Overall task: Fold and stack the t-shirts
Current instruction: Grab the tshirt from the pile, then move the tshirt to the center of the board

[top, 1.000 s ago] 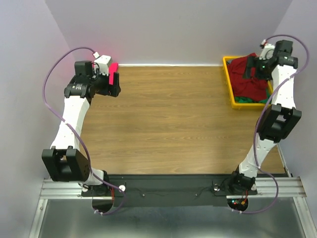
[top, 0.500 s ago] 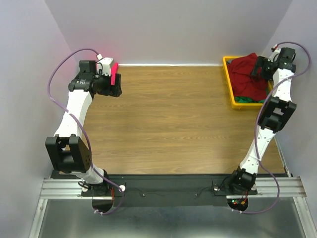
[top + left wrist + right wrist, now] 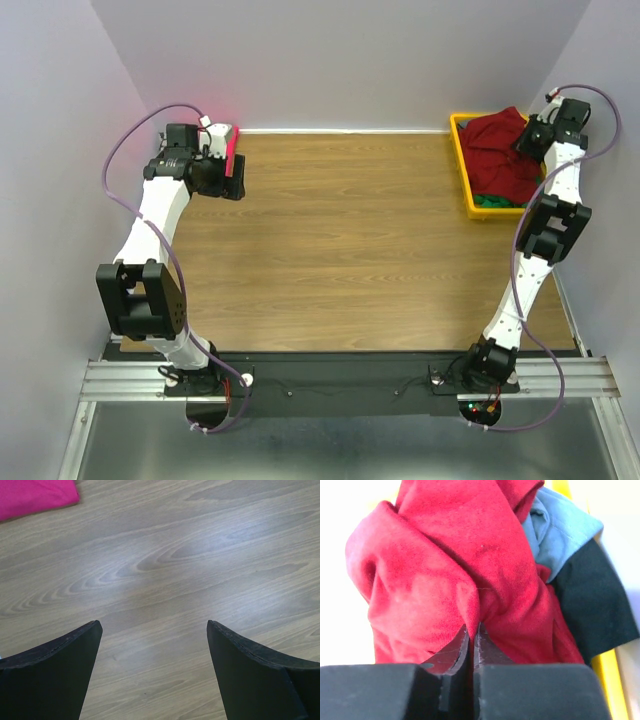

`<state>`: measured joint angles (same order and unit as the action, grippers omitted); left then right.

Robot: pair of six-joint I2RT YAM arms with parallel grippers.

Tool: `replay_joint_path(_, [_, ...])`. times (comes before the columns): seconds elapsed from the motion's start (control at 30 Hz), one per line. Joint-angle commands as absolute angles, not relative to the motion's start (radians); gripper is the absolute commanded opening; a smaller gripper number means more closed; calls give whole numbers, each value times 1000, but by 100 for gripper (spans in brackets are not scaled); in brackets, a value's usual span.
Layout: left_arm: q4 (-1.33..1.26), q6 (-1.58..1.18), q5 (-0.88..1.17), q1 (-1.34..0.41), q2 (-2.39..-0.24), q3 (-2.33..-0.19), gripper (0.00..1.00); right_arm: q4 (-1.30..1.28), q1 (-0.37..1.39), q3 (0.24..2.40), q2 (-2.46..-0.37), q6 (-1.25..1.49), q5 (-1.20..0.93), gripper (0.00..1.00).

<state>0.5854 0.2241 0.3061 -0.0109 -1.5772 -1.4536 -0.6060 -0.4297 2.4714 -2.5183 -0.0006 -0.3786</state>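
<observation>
Wood-grain counter (image 3: pixel 175 565) lies under the left end effector (image 3: pixel 152 650), released and spread wide, with the hot-pink t-shirt (image 3: pixel 35 497) ahead to its left. The right end effector (image 3: pixel 474 630) is clenched on a fold of the crimson t-shirt (image 3: pixel 445 565), heaped in the yellow bin (image 3: pixel 466 185) beside grey-blue (image 3: pixel 560 535) and black shirts (image 3: pixel 592 605).

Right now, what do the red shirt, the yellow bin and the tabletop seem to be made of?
The red shirt looks like soft matte cloth, probably cotton: it bunches in loose folds. The yellow bin seems hard plastic, with smooth walls. The tabletop shows wood grain with a slight sheen; real wood or laminate, I cannot tell.
</observation>
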Motion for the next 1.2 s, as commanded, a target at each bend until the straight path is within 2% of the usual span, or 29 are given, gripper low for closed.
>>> replay_joint_path(0.0, [591, 245, 314, -8, -1566, -1508, 99, -529, -436, 2482, -2424, 23, -396, 0])
replay_joint_path(0.5, [543, 268, 396, -8, -1520, -1534, 99, -531, -436, 2333, -1887, 69, -577, 1])
replay_joint_path(0.77, [499, 258, 452, -8, -1525, -1589, 99, -509, -425, 2381, -1723, 234, -757, 1])
replay_joint_path(0.97, [474, 239, 495, 0, -1532, -1632, 99, -418, -284, 2376, -1689, 394, -813, 1])
replay_joint_path(1.17, [459, 210, 531, 37, -1537, -1675, 99, -298, -10, 2443, -1713, 494, -767, 1])
